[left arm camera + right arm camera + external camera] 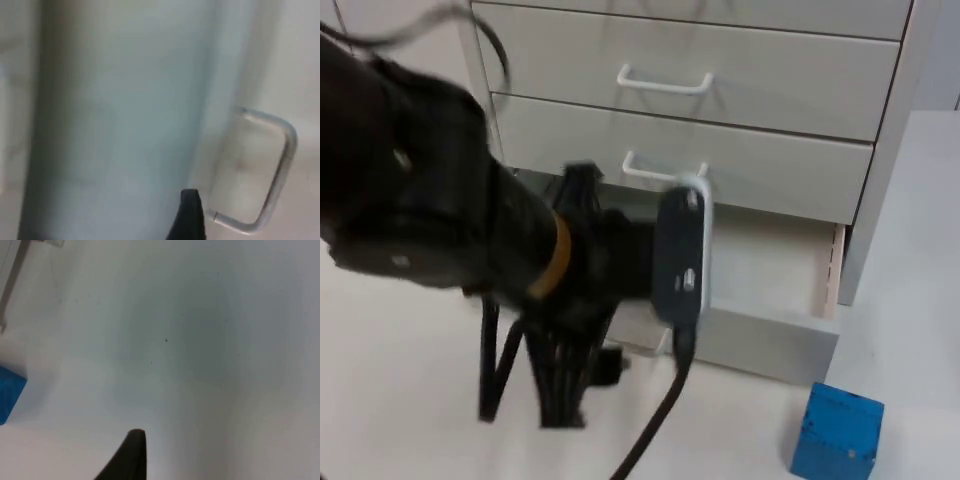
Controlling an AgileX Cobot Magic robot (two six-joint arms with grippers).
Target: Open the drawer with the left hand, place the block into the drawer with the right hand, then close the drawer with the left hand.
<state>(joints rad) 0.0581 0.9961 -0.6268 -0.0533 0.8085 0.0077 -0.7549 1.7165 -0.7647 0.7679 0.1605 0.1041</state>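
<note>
Grey cabinet (740, 70), smooth flat fronts, white wire handles. Bottom drawer (770, 300) pulled open, interior bare. Left gripper (610, 365) at drawer front, beside handle (270, 170); jaw state cannot tell. Blue block (837, 432), cubic, on table (400, 400), well right of that gripper. Right gripper (131, 455) above table; jaw state cannot tell.

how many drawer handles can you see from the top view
2 for certain: the upper handle on the higher drawer front, the middle handle partly behind the left arm. The open bottom drawer has its handle hidden there.

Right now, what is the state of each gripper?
Left gripper: at the grey bottom drawer by its metal handle; cannot tell.
Right gripper: over white table, waiting; cannot tell.
</note>
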